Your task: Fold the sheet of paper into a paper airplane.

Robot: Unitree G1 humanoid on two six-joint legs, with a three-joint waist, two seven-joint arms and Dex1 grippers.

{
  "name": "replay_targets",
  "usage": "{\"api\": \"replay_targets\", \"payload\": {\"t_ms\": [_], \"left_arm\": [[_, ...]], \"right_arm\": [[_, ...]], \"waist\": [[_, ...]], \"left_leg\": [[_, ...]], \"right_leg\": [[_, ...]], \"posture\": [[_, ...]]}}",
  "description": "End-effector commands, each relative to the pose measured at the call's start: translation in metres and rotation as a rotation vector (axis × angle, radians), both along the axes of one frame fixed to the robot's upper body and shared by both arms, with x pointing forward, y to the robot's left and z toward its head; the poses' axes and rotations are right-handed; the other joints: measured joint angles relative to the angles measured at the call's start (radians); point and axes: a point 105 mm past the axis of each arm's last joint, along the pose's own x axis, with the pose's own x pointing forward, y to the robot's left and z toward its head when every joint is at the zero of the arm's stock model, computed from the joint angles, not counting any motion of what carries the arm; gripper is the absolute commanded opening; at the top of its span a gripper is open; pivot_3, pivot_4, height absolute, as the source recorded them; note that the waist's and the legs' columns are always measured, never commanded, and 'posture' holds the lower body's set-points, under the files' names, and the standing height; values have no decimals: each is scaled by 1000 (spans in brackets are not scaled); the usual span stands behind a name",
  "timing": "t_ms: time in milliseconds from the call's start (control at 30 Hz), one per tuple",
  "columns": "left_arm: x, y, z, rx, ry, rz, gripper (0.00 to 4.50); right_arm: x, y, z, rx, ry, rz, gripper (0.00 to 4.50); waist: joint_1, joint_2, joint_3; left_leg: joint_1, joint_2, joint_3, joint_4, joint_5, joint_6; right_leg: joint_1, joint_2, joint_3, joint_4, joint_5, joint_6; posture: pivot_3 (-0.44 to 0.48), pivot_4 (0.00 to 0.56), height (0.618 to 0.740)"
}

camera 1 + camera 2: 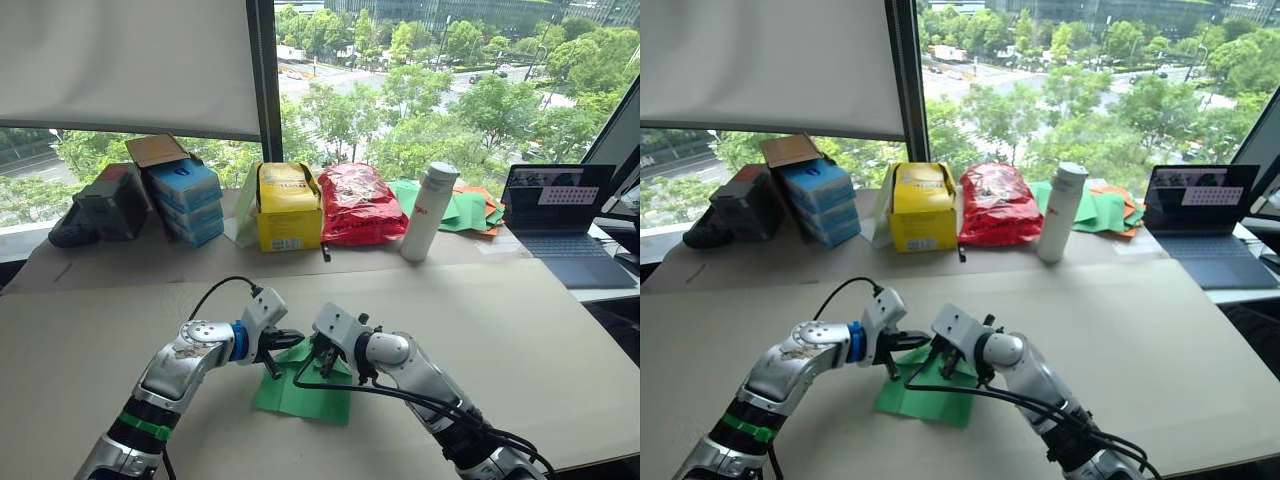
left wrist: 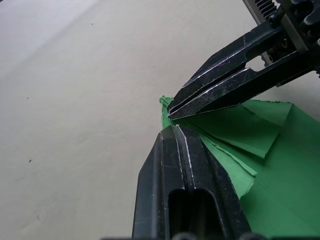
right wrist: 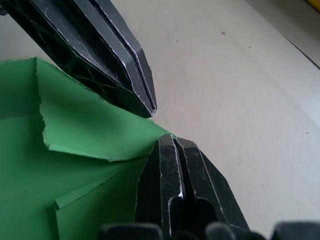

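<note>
Left eye view: no legible writing on yellow box.

several green sheets of paper, one yellow box, one white bottle, one laptop.

A broad beige counter spans the room; at twelve o'clock, tall windows show daylit green trees, a white roller blind at ten o'clock.

beige table, green sheet of paper
</note>
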Motion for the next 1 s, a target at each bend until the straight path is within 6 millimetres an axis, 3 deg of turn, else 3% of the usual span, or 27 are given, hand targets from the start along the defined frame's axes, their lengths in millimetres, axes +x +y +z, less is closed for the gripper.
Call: {"api": "replay_targets", "payload": {"t_ms": [33, 200, 367, 567, 1000], "left_arm": [[4, -5, 0, 19, -34, -21, 14], [2, -6, -10, 39, -10, -28, 14], [-3, 9, -27, 102, 24, -3, 14], [-11, 23, -33, 113, 47, 26, 14], [-50, 58, -44, 172, 115, 64, 14]], "right_arm": [[-8, -5, -25, -47, 95, -14, 0], [-8, -6, -25, -49, 95, -17, 0], [-8, -6, -24, -49, 94, -16, 0], [-9, -6, -25, -49, 95, -12, 0], [-8, -5, -25, -53, 99, 3, 0]], "waist": [[0, 0, 0], [2, 0, 0], [2, 0, 0], [1, 0, 0], [-1, 1, 0]], "left_leg": [[0, 0, 0, 0, 0, 0], [-1, 0, 0, 0, 0, 0], [-1, 1, 0, 0, 0, 0], [0, 1, 0, 0, 0, 0], [5, 0, 0, -5, 0, 0]], "right_leg": [[0, 0, 0, 0, 0, 0], [0, 0, 0, 0, 0, 0], [0, -2, 0, 0, 0, 0], [0, -4, 0, 0, 0, 0], [0, -10, -1, -2, 0, -1]], "posture": [[0, 150, 740], [0, 150, 740], [0, 150, 740], [0, 150, 740], [0, 150, 740]]}}
